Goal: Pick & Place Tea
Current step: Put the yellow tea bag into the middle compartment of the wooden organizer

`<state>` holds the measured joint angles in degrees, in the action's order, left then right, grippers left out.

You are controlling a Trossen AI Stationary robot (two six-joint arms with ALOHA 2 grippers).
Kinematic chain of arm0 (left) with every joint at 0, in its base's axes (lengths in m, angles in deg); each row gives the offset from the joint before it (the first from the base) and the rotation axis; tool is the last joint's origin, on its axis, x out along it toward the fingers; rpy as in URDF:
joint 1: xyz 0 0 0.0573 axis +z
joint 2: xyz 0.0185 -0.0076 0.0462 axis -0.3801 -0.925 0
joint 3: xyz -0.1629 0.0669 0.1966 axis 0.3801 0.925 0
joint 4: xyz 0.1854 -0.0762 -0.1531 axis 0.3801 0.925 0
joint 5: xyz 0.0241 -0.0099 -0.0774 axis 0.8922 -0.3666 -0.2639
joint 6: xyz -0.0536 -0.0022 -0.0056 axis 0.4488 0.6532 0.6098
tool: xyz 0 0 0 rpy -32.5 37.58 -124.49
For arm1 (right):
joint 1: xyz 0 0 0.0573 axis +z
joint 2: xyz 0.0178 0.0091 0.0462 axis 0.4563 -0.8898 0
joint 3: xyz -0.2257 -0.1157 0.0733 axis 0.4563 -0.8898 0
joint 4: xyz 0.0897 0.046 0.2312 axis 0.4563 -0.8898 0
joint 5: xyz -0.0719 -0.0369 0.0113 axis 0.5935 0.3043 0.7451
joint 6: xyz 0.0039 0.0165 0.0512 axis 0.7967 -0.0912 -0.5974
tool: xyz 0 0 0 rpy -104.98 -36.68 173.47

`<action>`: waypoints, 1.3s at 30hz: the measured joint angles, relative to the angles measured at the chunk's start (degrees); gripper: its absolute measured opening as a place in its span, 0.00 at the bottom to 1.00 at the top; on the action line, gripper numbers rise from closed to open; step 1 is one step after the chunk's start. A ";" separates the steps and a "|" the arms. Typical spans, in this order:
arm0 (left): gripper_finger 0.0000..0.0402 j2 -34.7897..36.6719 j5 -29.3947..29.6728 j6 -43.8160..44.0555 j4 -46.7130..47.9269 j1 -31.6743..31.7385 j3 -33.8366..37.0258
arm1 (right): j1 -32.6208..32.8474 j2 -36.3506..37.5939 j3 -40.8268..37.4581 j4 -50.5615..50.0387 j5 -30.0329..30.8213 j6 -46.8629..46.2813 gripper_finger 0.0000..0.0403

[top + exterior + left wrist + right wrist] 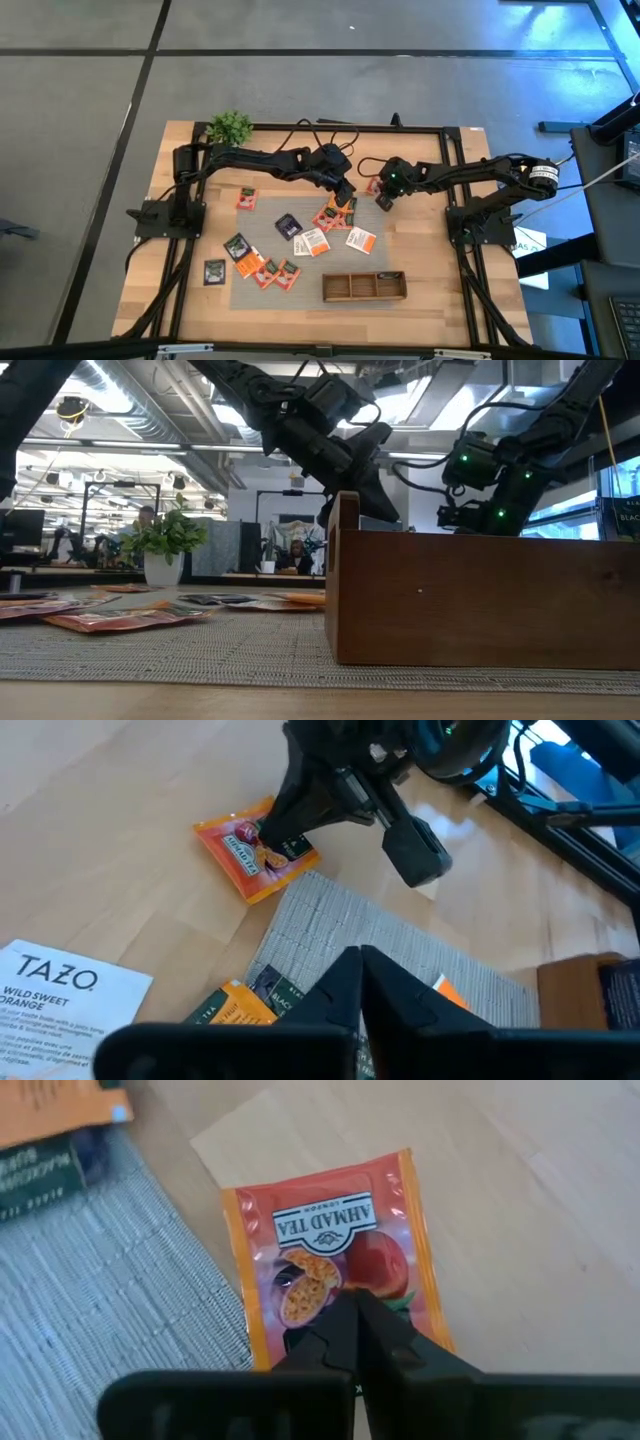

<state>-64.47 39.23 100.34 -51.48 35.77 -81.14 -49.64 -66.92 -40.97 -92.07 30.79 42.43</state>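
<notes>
Now I see my right gripper (352, 1312) pinched on an orange tea sachet (335, 1270), lying flat on wood, tilted beside the mat (110, 1280), left gripper (360, 970) closed.

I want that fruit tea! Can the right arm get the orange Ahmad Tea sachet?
Probably yes: the right gripper is right on the orange Ahmad Tea sachet, fingers shut at its edge, nothing covering it.

A light wooden table (430, 250) carries a grey mat (300, 255) at centre, an orange sachet (246, 199) lying left of it, a potted plant (229, 127) far-left.
</notes>
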 joint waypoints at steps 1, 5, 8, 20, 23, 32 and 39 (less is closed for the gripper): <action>0.01 -0.32 0.00 -0.81 -0.36 0.00 -0.02 | -0.01 0.00 -0.03 0.36 -0.28 0.96 0.01; 0.01 -2.50 0.03 -1.41 -0.90 0.00 -0.02 | -0.01 -0.15 -0.11 3.89 -3.07 3.70 0.01; 0.01 -4.51 0.24 -0.78 -2.04 -0.20 -0.02 | 0.03 -0.57 -0.22 6.58 -4.08 4.10 0.01; 0.01 -8.86 5.56 4.17 -6.79 0.10 -0.02 | 0.01 -6.94 0.02 17.68 -6.46 5.25 0.01; 0.01 -9.63 7.28 9.57 -6.86 0.74 -0.02 | 0.01 -7.52 0.07 18.36 -6.67 5.23 0.01; 0.01 -11.15 7.56 15.02 -7.23 2.21 -0.02 | -0.01 -7.58 0.02 18.70 -7.10 5.19 0.02; 0.08 -11.15 7.89 19.01 -7.23 2.60 -0.02 | -0.01 -7.61 0.02 18.70 -7.17 5.21 0.02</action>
<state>-75.62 47.12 119.35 -58.71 38.37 -81.16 -49.65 -74.52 -40.95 -73.37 23.62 47.64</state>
